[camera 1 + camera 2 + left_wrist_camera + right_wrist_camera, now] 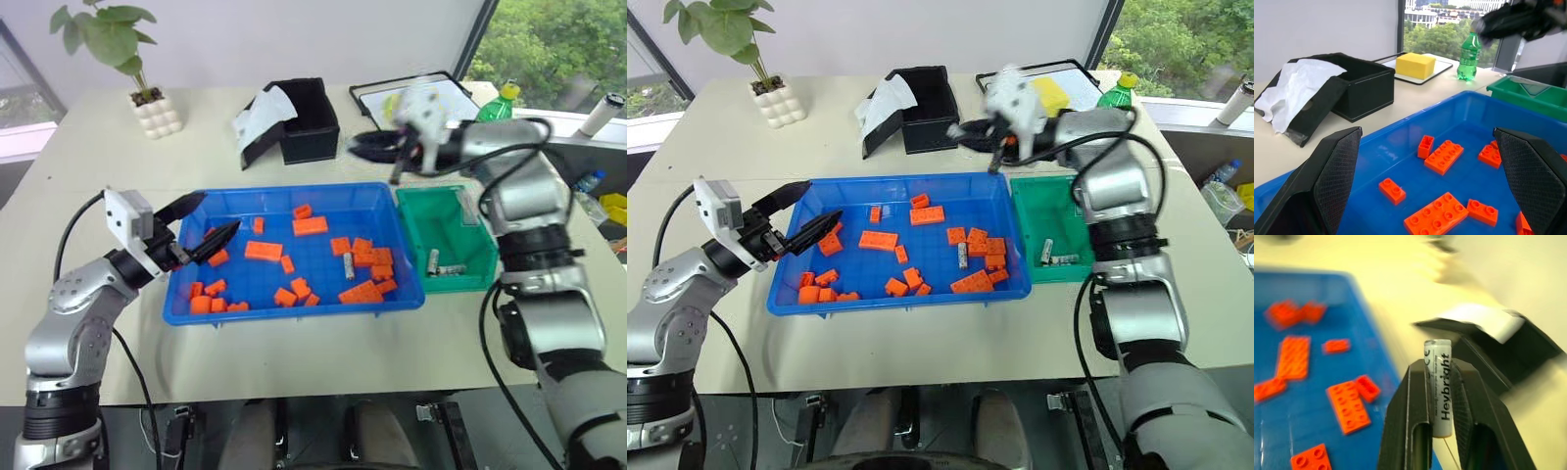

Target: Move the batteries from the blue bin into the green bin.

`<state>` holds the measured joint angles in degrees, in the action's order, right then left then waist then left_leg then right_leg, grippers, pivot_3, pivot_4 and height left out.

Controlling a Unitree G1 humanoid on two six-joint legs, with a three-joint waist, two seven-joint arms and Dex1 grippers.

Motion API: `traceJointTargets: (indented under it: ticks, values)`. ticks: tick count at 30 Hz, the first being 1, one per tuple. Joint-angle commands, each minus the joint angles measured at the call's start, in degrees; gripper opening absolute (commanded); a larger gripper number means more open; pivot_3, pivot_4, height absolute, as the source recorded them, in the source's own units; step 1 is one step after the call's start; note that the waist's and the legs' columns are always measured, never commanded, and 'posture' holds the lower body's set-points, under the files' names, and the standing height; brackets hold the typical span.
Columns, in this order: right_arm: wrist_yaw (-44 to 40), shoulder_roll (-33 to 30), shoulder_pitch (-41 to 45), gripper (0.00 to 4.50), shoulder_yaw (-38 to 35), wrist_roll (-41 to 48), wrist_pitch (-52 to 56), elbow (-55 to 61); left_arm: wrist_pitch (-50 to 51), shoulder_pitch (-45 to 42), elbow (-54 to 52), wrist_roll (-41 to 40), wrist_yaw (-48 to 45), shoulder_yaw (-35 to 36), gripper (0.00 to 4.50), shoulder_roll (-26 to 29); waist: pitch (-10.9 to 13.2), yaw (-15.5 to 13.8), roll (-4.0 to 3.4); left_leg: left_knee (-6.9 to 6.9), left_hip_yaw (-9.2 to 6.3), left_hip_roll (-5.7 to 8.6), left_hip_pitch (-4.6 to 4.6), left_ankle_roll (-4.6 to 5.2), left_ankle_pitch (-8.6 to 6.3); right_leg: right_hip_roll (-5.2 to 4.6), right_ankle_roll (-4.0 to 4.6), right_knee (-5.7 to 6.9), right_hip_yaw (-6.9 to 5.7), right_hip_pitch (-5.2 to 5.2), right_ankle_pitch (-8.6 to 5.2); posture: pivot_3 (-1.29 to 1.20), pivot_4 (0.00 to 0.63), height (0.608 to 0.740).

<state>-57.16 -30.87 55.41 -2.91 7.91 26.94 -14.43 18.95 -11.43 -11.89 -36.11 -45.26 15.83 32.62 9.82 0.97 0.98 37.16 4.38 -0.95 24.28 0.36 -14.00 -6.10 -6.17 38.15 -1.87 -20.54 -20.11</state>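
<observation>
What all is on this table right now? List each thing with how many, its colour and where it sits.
blue bin: one, blue, table centre
orange blocks: many, orange, scattered in the blue bin
batteries: four in view, silver; one in the blue bin, two in the green bin, one in the right gripper
green bin: one, green, right of the blue bin
black box: one, black, behind the blue bin, white paper hanging over its side
tray: one, black-rimmed, far right, yellow block on it
green bottle: one, by the tray
plant: one, white pot, far left
left gripper: open, over the blue bin's left end
right gripper: shut on a battery
</observation>
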Motion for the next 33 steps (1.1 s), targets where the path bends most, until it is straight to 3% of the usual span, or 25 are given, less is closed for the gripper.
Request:
traceJointTargets:
  ticks: [1, 12, 21, 29, 30, 33]
  values:
    - [6.12, -1.96, -3.11, 0.03, -8.03, 5.33, 9.57, 7.44, -2.36, -2.68, 0.55, 0.76, -0.92, -0.52, 4.50, -0.17, 0.00, -0.19, 0.00, 0.00, 0.00, 0.00, 0.00, 0.00, 0.00, 0.00, 0.00, 0.00, 0.00, 0.00, 0.00, 0.00, 0.150, 0.732]
    - [6.67, -12.61, -26.01, 0.03, -14.15, 14.30, 23.98, 26.26, 3.26, -7.68, 2.04, -1.26, -10.39, -4.56, 4.50, 4.72, 0.00, -0.09, -0.01, -0.02, 0.03, -0.01, 0.07, 0.08, -0.03, 0.09, 0.00, -0.07, 0.00, -0.03, 0.00, 0.00, 0.150, 0.732]
    - [9.71, -14.66, -31.74, 0.03, -14.14, 15.22, 22.96, 26.37, 8.23, -9.25, 2.58, -2.21, -16.19, -6.85, 4.50, 6.93, 0.00, -0.33, 0.00, -0.01, 0.02, -0.02, 0.07, 0.08, -0.02, 0.16, 0.00, -0.08, 0.01, -0.02, 0.00, 0.00, 0.150, 0.732]
    - [9.53, -15.98, -31.94, 4.18, -12.98, 15.75, 21.83, 25.42, 7.87, -9.96, 3.18, -0.92, -16.60, -7.26, 4.50, 6.88, 0.00, -0.29, 0.00, 0.01, 0.01, -0.02, 0.07, 0.08, -0.02, 0.17, 0.00, -0.08, 0.02, -0.02, 0.00, 0.00, 0.150, 0.732]
    - [10.03, -16.03, -31.52, 4.44, -12.84, 15.34, 21.29, 24.94, 7.56, -9.95, 3.19, -0.57, -16.60, -7.34, 4.50, 6.92, 0.00, -0.29, 0.00, 0.01, 0.01, -0.02, 0.07, 0.08, -0.02, 0.17, 0.00, -0.08, 0.02, -0.02, 0.00, 0.00, 0.150, 0.732]
    - [11.25, -16.31, -27.67, 4.44, -11.70, 14.86, 21.17, 23.33, 7.17, -10.06, 3.45, 0.01, -16.86, -7.51, 4.50, 7.15, 0.00, -0.20, -0.01, 0.02, 0.01, -0.02, 0.07, 0.08, -0.02, 0.17, 0.00, -0.08, 0.02, -0.02, 0.00, 0.00, 0.150, 0.732]
